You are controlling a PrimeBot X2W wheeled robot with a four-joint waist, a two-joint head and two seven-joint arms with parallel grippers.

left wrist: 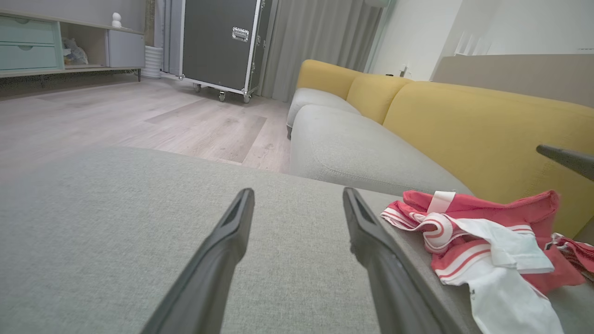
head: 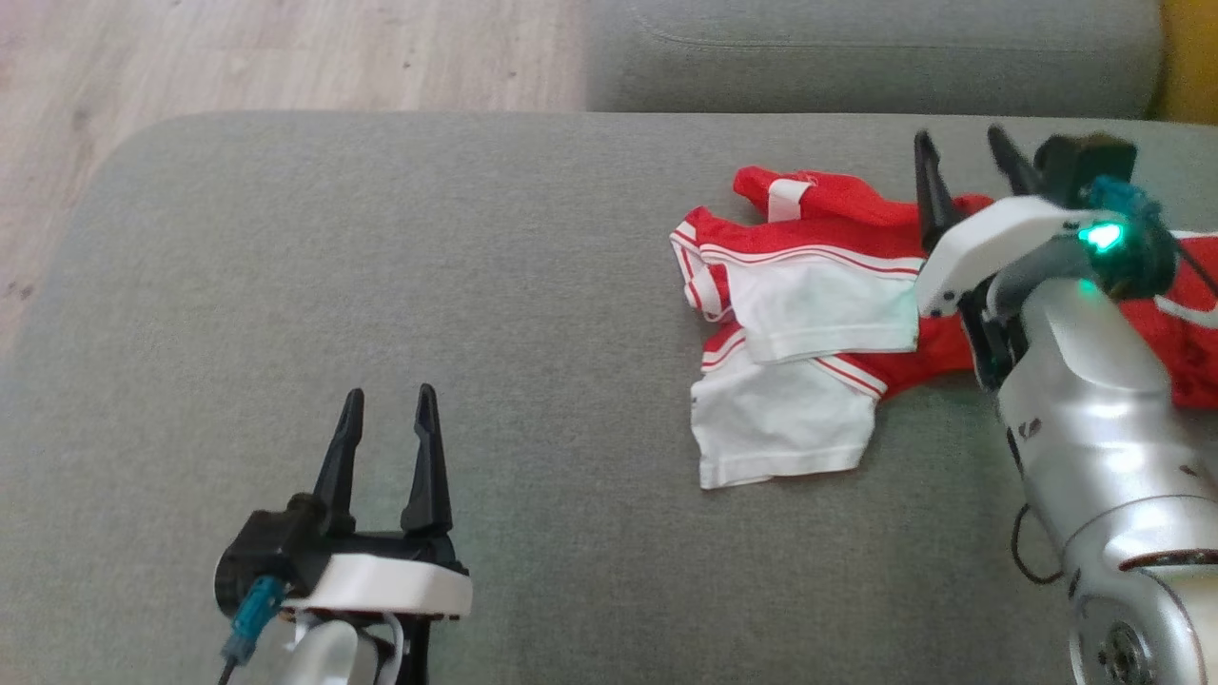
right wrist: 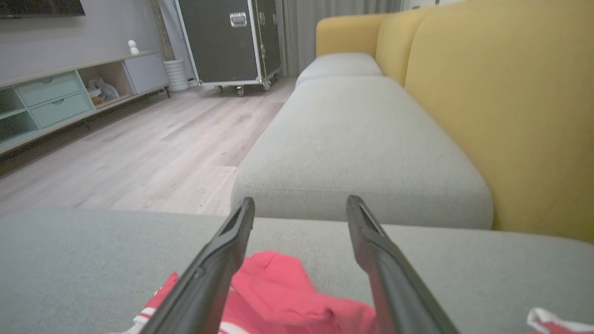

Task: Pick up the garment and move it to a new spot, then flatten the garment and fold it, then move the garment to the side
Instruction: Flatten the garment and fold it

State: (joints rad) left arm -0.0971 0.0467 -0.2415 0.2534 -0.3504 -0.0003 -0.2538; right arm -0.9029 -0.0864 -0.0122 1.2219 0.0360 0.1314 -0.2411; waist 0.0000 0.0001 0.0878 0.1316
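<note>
Both tools stand wide and empty — our right tool [head: 959,143] hangs over the garment [head: 809,304], our left tool [head: 390,395] well apart.

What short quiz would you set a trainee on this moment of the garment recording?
1. True or false: the garment lies spread flat on the grey cushion.
2. The garment's colours are: A) blue and white; B) red and white; C) all black.
3. Which end effector is above the garment, and how do its jaws stand?

Key
1. False: it is crumpled, with parts folded over each other.
2. B.
3. The right end effector, jaws apart with nothing between them; the left end effector is open above bare cushion.
</note>
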